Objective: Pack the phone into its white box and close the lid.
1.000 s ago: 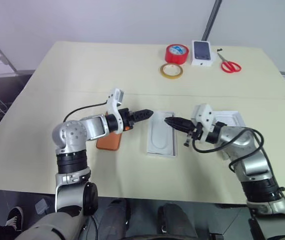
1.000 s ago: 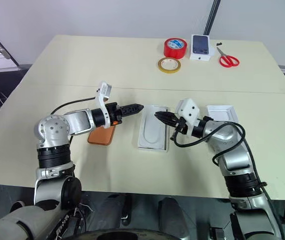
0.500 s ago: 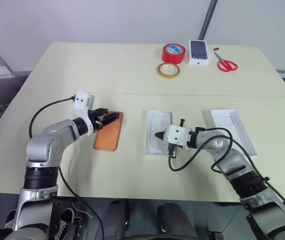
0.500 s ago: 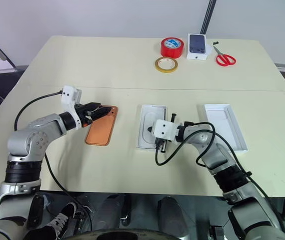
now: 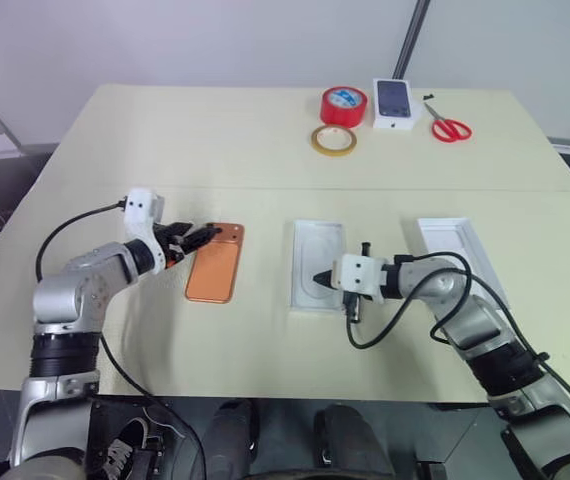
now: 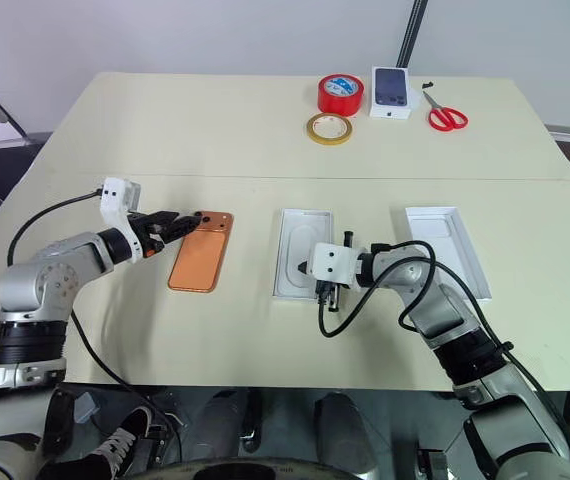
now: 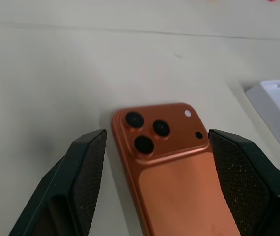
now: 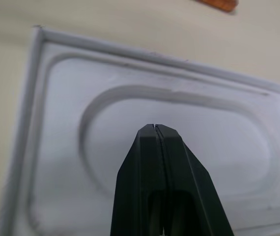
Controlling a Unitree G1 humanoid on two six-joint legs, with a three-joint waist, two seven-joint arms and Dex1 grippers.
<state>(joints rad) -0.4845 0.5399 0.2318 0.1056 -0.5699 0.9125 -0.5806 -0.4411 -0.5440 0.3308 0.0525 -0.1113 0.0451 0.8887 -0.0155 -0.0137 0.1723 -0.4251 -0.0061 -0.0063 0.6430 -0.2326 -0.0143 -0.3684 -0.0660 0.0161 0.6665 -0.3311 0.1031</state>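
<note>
The copper-orange phone point(image 5: 214, 268) lies back-up on the table, its camera lenses point(image 7: 146, 132) at the far end. My left gripper point(image 5: 201, 237) is open at that end. In the left wrist view its two fingers point(image 7: 87, 179) stand either side of the phone point(image 7: 182, 182), apart from it. The white box point(image 5: 318, 250) lies open to the right of the phone, showing its insert with an oval recess point(image 8: 179, 132). My right gripper point(image 5: 316, 278) is shut and empty, its tip point(image 8: 154, 128) just over the near part of the insert. The lid point(image 5: 465, 258) lies further right, hollow side up.
At the far edge of the table stand a red tape roll point(image 5: 344, 104), a yellow tape ring point(image 5: 334, 140), a small white box with a phone picture point(image 5: 393, 102) and red scissors point(image 5: 449, 129). A seam crosses the table point(image 5: 105, 160) behind the arms.
My left gripper has swung left, from pointing at the box to the phone's camera end. My right gripper has dropped to the box's near part. The head camera has also shifted.
</note>
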